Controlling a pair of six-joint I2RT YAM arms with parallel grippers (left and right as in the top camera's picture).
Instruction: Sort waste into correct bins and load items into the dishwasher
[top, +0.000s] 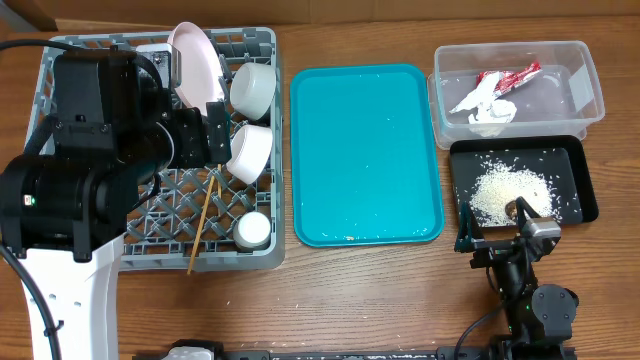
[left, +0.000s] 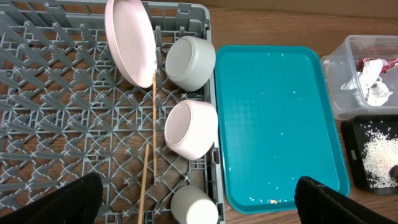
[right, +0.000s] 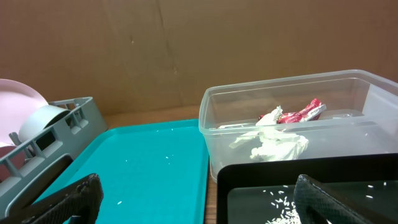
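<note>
The left gripper (left: 198, 186) hangs over the large square grey plastic dish rack (left: 37, 124), its fingers (left: 68, 202) spread wide and holding nothing. Ahead of it, between the fingers, two thin wooden chopsticks (left: 153, 124) lie on the lattice floor. Their long axes run almost straight away from the gripper, and the farther one ends at the round pinkish-white plate (left: 127, 40). That plate stands on edge, leaning, at the far end of the rack. Just right of the chopsticks, two white bowls (left: 189, 62) rest tipped on their sides by the rack's right wall, one ahead of the other. A small white cup (left: 194, 205) sits nearest the gripper.

The right gripper (right: 198, 186) sits low by the wooden bench (top: 380, 300), also wide open and empty. Ahead on its right is the shallow black rectangular plastic tray (right: 280, 171), with loose white rice grains (top: 500, 190) heaped in it and a small brown food lump (top: 522, 208) at the heap's near edge. Beyond that stands the clear rectangular plastic tub (right: 211, 124). It holds a crumpled white paper napkin (right: 273, 143) and a small red-and-white foil wrapper (right: 301, 112), whose long axis lies across the gripper's line of reach, along the tub's length. A flat teal tray (right: 143, 168) lies ahead to the gripper's left, with a few stray grains on it.
</note>
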